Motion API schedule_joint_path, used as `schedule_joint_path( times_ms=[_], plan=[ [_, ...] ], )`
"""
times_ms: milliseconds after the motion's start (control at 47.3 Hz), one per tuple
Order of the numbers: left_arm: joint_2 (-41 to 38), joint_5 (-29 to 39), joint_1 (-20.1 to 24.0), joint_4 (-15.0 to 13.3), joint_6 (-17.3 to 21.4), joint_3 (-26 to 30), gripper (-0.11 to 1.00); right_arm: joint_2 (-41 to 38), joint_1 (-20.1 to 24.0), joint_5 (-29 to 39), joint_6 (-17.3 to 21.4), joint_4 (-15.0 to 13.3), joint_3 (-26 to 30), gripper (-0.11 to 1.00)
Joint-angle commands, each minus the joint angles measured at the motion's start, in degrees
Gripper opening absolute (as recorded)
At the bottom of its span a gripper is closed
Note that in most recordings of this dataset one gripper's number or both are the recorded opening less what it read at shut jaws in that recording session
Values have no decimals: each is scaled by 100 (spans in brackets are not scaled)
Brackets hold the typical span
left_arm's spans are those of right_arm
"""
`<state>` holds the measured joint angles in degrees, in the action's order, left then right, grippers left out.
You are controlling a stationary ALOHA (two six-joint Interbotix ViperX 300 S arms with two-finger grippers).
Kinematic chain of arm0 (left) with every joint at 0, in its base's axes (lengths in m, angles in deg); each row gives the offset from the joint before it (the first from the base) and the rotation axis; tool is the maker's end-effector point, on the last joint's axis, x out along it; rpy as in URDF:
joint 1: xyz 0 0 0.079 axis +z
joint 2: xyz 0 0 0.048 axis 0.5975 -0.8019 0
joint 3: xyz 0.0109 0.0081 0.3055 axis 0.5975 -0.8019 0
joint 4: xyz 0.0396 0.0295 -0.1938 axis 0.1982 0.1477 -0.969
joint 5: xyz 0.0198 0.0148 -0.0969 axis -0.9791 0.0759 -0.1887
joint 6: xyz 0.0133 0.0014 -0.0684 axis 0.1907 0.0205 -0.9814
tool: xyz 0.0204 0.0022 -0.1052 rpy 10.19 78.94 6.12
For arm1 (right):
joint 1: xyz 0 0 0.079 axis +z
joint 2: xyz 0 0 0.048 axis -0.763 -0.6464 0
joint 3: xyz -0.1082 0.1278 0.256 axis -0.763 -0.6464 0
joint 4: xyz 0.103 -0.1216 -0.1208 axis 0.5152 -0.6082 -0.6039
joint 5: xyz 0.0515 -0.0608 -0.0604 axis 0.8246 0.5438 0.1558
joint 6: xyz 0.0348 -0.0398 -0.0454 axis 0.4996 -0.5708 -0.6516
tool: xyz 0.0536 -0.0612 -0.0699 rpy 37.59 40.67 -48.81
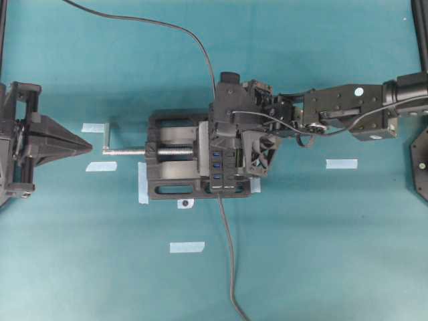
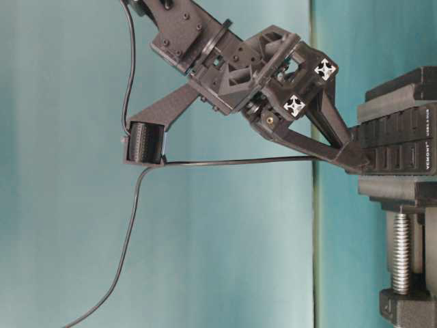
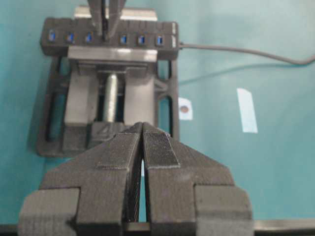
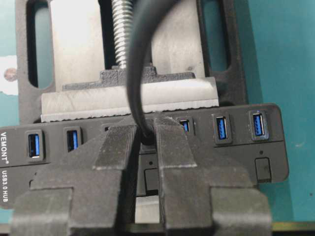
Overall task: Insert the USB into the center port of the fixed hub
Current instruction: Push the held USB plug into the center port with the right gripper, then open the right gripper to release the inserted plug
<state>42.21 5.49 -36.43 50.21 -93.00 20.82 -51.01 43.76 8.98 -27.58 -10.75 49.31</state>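
Observation:
The fixed hub (image 4: pixel 226 157) is a black strip with blue ports, clamped in the vise; it also shows in the overhead view (image 1: pixel 217 167) and the left wrist view (image 3: pixel 142 39). My right gripper (image 4: pixel 146 130) is shut on the USB plug (image 4: pixel 146 137), right at the center port, which the plug and fingers hide. How deep the plug sits cannot be told. Its thin cable (image 4: pixel 135 59) runs away over the vise and off the far edge (image 1: pixel 167 27). My left gripper (image 3: pixel 142 127) is shut and empty, well left of the vise (image 1: pixel 87 144).
The black vise (image 1: pixel 170 187) with its silver screw crank (image 1: pixel 124 152) holds the hub. The hub's own lead (image 1: pixel 227 254) trails toward the near edge. Pale tape strips (image 1: pixel 187 247) (image 1: pixel 341 163) lie on the teal table.

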Motion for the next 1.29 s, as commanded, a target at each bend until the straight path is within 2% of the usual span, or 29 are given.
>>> schedule_joint_path(
  times_ms=[0,317,465,571,677,825,951,1015,1268],
  plan=[
    [-26,-44,9,0,0,88,1,-35,-53,123,18,9,-18,7],
    [-26,-44,9,9,-9,88,1,-18,-53,132,0,0,114,7],
    [-18,-53,9,9,-158,70,1,18,-53,88,0,0,123,11],
    [-9,-44,9,9,-237,53,1,35,-62,88,-18,0,132,18],
    [9,-53,9,9,-237,53,1,26,-62,114,-18,9,149,30],
    [44,-26,9,9,-237,53,1,35,-70,114,0,0,185,55],
    [44,-26,9,0,-237,53,1,35,-70,123,0,9,220,72],
    [53,-26,9,9,-246,53,1,35,-70,132,0,0,229,76],
    [53,-53,9,9,-246,70,1,62,-70,141,9,0,237,77]
  ],
)
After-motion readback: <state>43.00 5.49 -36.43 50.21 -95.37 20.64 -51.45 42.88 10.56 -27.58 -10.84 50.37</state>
